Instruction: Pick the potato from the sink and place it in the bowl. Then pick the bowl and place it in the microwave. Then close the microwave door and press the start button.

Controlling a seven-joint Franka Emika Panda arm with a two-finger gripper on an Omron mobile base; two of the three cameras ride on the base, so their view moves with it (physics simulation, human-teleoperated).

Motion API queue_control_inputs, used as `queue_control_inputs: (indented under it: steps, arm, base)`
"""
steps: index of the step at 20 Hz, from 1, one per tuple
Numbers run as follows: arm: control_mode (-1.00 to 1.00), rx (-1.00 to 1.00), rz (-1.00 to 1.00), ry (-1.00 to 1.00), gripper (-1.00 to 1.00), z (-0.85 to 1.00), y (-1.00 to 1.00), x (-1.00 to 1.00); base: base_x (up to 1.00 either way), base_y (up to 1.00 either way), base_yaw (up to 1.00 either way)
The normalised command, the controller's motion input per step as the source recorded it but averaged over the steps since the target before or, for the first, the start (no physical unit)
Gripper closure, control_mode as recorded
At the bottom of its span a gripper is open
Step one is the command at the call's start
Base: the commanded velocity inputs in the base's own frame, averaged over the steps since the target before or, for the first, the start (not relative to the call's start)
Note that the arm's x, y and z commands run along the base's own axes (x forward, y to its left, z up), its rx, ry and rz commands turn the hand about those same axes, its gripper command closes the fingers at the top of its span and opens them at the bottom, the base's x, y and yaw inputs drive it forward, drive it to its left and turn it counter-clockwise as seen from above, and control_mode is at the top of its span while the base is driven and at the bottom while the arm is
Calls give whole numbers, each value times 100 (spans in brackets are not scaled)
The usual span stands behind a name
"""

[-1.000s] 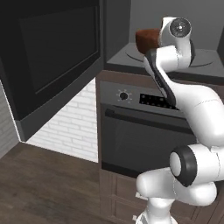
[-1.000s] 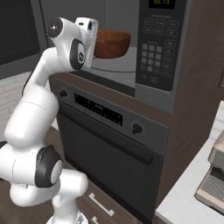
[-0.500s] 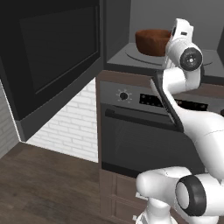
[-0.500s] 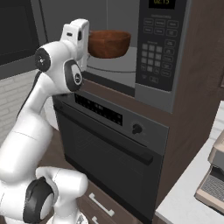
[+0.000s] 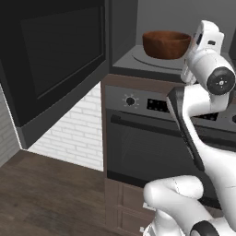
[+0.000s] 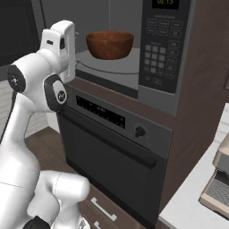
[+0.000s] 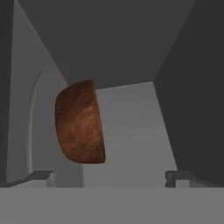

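Sitting on microwave [image 6: 170,96] turntable, bowl [image 7: 81,122] ahead of gripper [image 7: 109,177], jaws spread, empty

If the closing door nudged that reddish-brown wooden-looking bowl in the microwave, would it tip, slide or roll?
The round reddish-brown wooden-looking bowl looks stiff and squat, wider than it is tall, so tipping seems unlikely. Its smooth sides and the smooth pale turntable plate beneath suggest it would rather slide. Sitting upright on its base, it probably would not roll.

The round reddish-brown bowl [image 5: 166,44] looks like smooth wood with faint grain; the grey microwave [image 6: 117,67] interior is matt; the black door [image 5: 55,60] window glossy.
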Motion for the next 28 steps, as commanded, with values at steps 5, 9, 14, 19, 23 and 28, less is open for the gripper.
queue_control_inputs:
  steps: [5,9,14,19,23,28]
  arm:
    - [-100,0,0,3,-100,8,39,-100]
    - [-100,0,0,1,-100,0,41,-100]
    - [-100,0,0,0,-100,-3,41,-100]
    - [-100,0,0,0,-100,-14,37,-100]
    - [-100,0,0,0,-100,-26,48,-97]
    - [-100,-5,0,0,-100,-34,64,-58]
  base:
    - [0,0,0]
    - [0,0,0]
    - [0,0,0]
    - [0,0,0]
    - [0,0,0]
    - [0,0,0]
